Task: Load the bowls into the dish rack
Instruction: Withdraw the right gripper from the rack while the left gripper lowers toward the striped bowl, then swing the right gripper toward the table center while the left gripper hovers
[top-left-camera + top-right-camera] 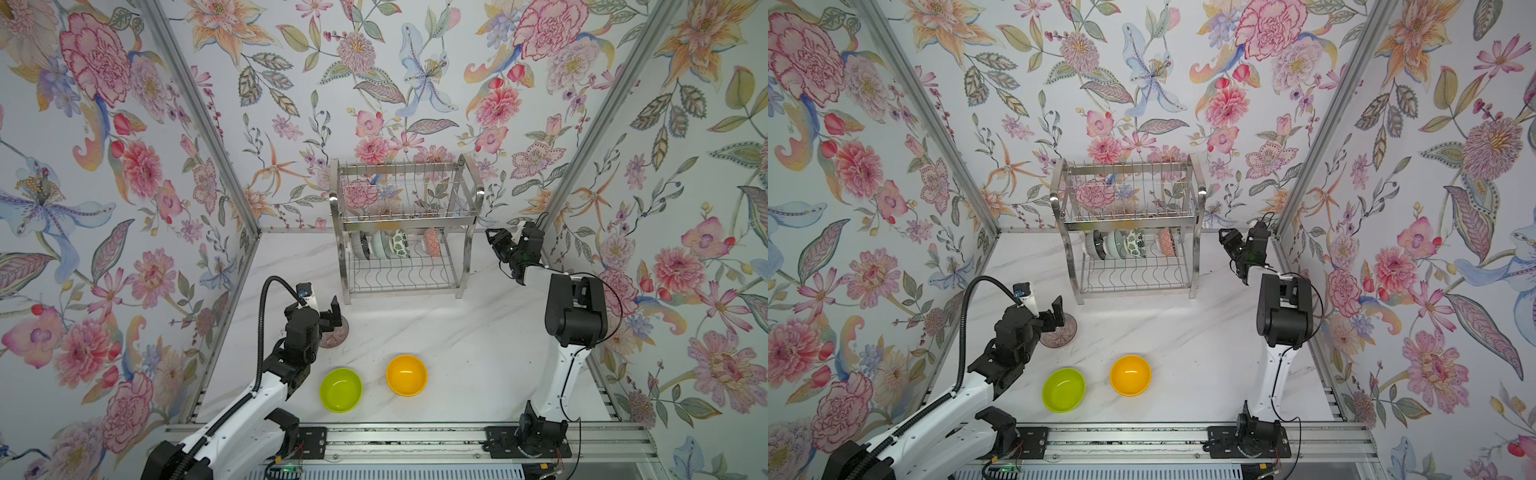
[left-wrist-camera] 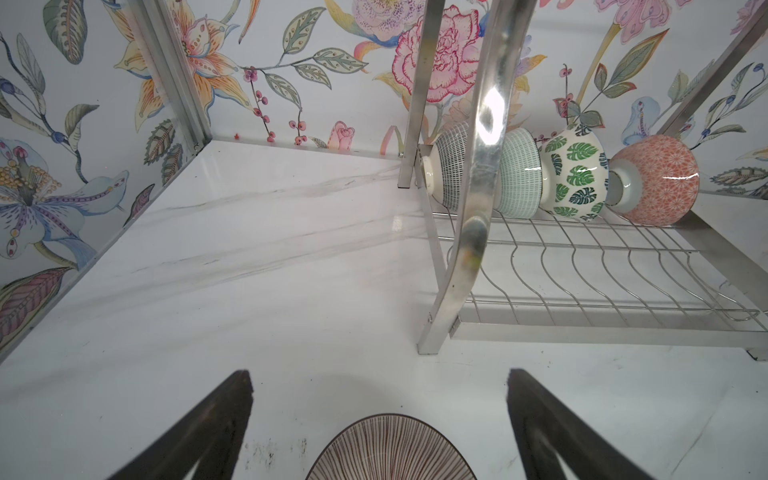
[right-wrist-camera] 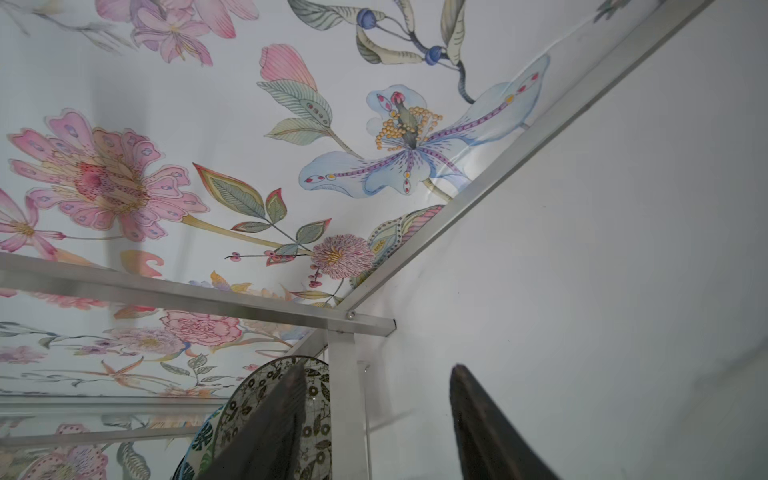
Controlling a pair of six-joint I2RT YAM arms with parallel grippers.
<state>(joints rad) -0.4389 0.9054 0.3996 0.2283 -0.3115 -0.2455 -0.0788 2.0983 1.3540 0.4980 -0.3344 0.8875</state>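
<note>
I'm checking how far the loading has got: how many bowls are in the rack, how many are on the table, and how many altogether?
In the dish rack: 4 (dark-lined bowl, mint bowl, leaf-print bowl, orange-patterned bowl)
On the table: 3 (ribbed bowl, lime green bowl, orange-yellow bowl)
Total: 7 bowls

The lime bowl (image 1: 340, 390) and the orange-yellow bowl (image 1: 406, 375) are plain. The ribbed bowl (image 2: 392, 449) has fine brown lines fanning over pale pink. In the silver rack (image 1: 409, 226), the lined bowl (image 2: 451, 174) is white with thin dark gridlines, the mint bowl (image 2: 519, 174) pale green with white dashes, the leaf bowl (image 2: 575, 174) white with green and teal leaves, the orange bowl (image 2: 656, 183) coral with white starry flowers outside, black-and-white blooms inside. The tabletop (image 1: 457, 332) is white marble, grey-veined; the walls (image 1: 291, 83) carry pink, orange and blue flowers.
</note>
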